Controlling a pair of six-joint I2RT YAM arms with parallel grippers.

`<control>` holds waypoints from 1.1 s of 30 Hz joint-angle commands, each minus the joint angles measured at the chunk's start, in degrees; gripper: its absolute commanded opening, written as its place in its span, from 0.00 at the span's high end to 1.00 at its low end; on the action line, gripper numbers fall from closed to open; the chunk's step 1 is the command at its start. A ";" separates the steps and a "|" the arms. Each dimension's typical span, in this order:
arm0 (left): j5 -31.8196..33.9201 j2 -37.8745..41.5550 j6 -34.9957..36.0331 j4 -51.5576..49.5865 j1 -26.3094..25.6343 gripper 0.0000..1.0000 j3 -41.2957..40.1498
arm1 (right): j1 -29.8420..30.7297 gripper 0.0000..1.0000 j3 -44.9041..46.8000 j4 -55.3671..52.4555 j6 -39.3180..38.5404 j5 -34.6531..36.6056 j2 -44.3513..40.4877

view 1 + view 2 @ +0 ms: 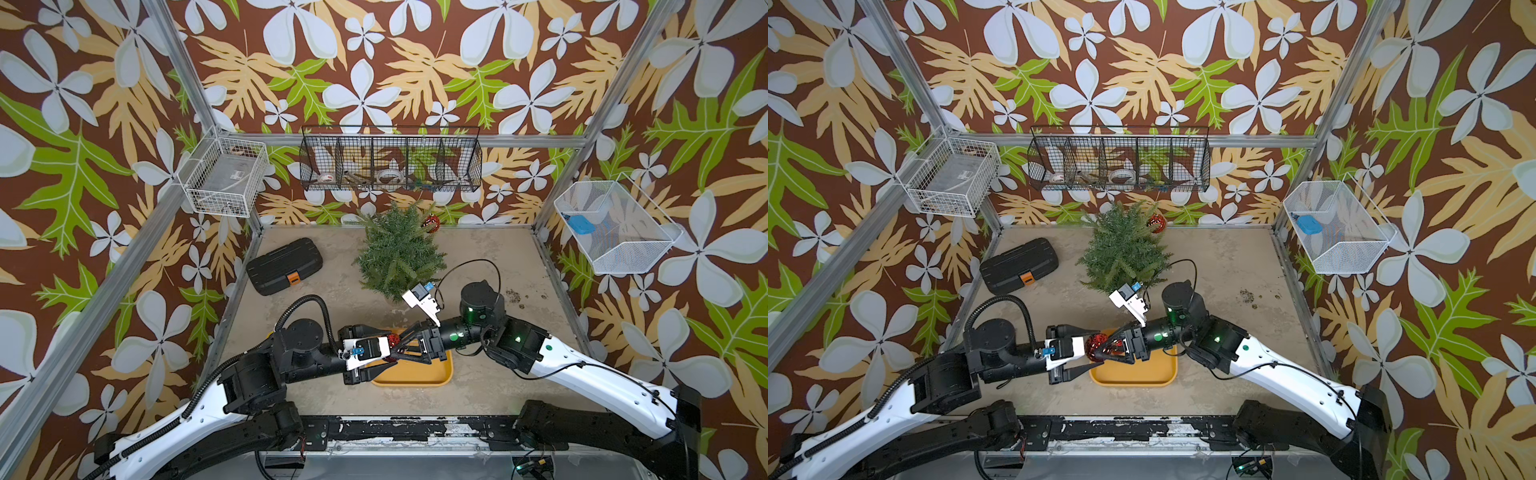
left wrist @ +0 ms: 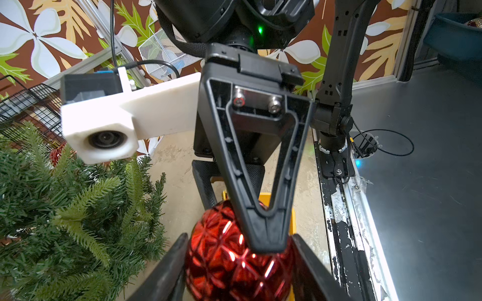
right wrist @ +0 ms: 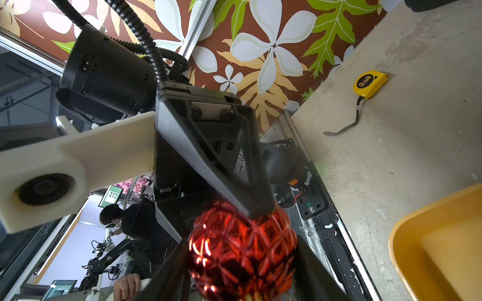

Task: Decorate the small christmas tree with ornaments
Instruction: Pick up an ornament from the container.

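Ornament (image 2: pixel 221 268), a faceted red one, hangs over the yellow tray (image 1: pixel 415 380) near the front edge of the table (image 1: pixel 478 395), clamped crosswise by left end effector (image 2: pixel 238 237) and right end effector (image 3: pixel 241 242). If either releases early or squeezes unevenly, the smooth ball may slip and drop.

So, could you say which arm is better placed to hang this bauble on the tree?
Right, probably. Both grippers' jaws flank the bauble over the tray, but the right gripper is on an arm beside the tree; the left gripper has its arm farther off.
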State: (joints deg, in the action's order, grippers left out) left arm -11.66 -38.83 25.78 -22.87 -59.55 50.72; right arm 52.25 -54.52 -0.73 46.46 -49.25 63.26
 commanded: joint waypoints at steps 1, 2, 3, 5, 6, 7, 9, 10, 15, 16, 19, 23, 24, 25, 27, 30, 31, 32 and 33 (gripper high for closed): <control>0.75 0.58 0.59 0.78 0.04 0.35 0.27 | 0.22 0.46 -0.58 2.62 -0.18 -0.21 -0.98; 0.76 1.05 0.48 1.36 0.05 0.30 0.26 | 0.22 0.45 -0.66 2.65 -0.06 0.05 -1.27; 0.76 1.51 0.41 2.02 0.00 0.27 0.08 | 0.22 0.46 -0.83 2.54 0.08 0.31 -1.52; 1.10 2.54 -0.13 4.67 0.02 0.26 -0.47 | 0.22 0.46 -1.24 2.69 0.63 0.75 -1.95; 1.28 3.08 -0.49 6.17 0.00 0.25 -0.97 | 0.22 0.46 -1.36 2.88 1.02 0.97 -2.13; 1.58 3.87 -1.19 8.67 0.05 0.25 -1.87 | 0.20 0.46 -1.49 3.29 1.56 1.44 -2.41; 1.82 5.33 -2.10 13.59 0.02 0.25 -4.10 | 0.22 0.46 -1.53 4.39 2.64 2.24 -3.04; 2.17 6.04 -2.61 16.52 0.00 0.24 -5.36 | 0.22 0.46 -1.70 4.62 3.03 2.91 -3.34; 1.16 7.49 -3.25 27.33 0.05 0.24 -9.64 | 0.22 0.46 -1.84 7.33 6.08 4.37 -4.24; 0.20 7.33 -2.73 28.84 0.05 0.23 -10.16 | 0.22 0.46 -1.82 8.15 6.62 4.36 -4.37; -1.64 5.98 -1.54 30.96 0.00 0.23 -10.41 | 0.21 0.45 -2.32 8.64 7.07 4.26 -4.46; -1.68 4.85 -1.04 34.36 0.04 0.23 -10.27 | 0.22 0.45 -2.26 8.79 6.98 4.15 -4.53; -2.05 4.70 -0.73 35.04 0.04 0.23 -10.29 | 0.22 0.45 -2.14 8.74 6.91 3.99 -4.41; -2.54 4.64 -0.40 35.25 0.05 0.24 -10.29 | 0.22 0.45 -2.00 8.78 6.87 3.95 -4.46; -2.75 4.27 -0.36 35.49 0.00 0.28 -10.12 | 0.22 0.45 -1.99 8.68 6.80 3.85 -4.29; -2.75 3.86 -0.61 35.36 -0.04 0.34 -10.20 | 0.22 0.45 -1.90 8.76 6.89 3.51 -4.37; -2.83 3.85 -0.64 35.35 0.02 0.36 -10.29 | 0.22 0.44 -1.95 8.77 6.89 3.47 -4.46; -2.84 3.74 -0.74 35.35 0.05 0.37 -10.38 | 0.22 0.45 -1.99 8.73 6.83 3.51 -4.51; -2.79 3.69 -0.81 35.38 0.02 0.38 -10.46 | 0.22 0.45 -2.01 8.77 6.79 3.47 -4.70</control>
State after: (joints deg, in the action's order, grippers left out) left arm -13.82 -35.00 24.56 10.50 -59.55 40.34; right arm 52.47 -56.38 5.96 53.36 -45.21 58.83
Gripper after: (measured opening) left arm 0.618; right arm 0.554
